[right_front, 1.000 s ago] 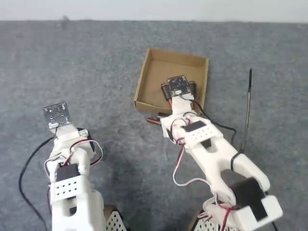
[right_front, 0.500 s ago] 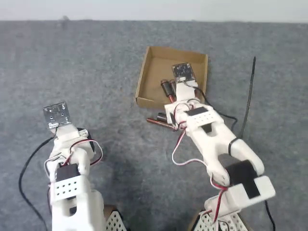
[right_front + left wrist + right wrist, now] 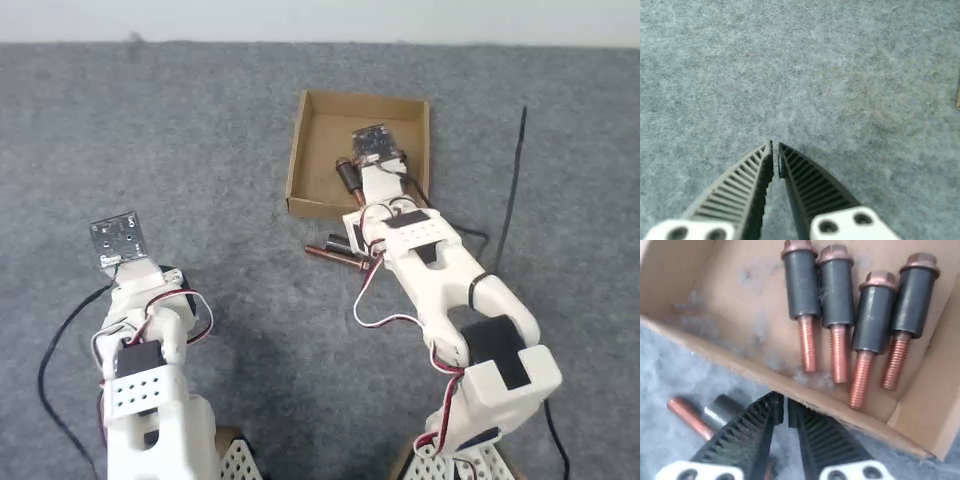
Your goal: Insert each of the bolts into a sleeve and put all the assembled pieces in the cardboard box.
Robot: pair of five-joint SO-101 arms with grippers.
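My right gripper [image 3: 783, 399] is closed with nothing in it, jaws all but touching, and it hangs just over the near wall of the cardboard box [image 3: 730, 290]. A second ago it sat about as high over that same wall. Then it pushed deeper into the box, and now it has moved a little farther away from me. The box has also turned slightly on the grey carpet [image 3: 790, 60] since then.

Just beyond my fingertips four assembled pieces [image 3: 836, 287] lie side by side on the box floor, each a copper bolt through a dark sleeve, heads pointing away from me. I judge those four delivered and the jaws freed for the next pick.

Outside the box, on my side of its wall and just beside my right jaws, lie one more bolt [image 3: 687, 417] and a sleeve [image 3: 724, 407]. From above they look separate, so I take that pair to be what is left: join them, then drop them in.

My left gripper [image 3: 775, 145] is closed on nothing too. It hangs over bare carpet well apart from the box and has not moved.
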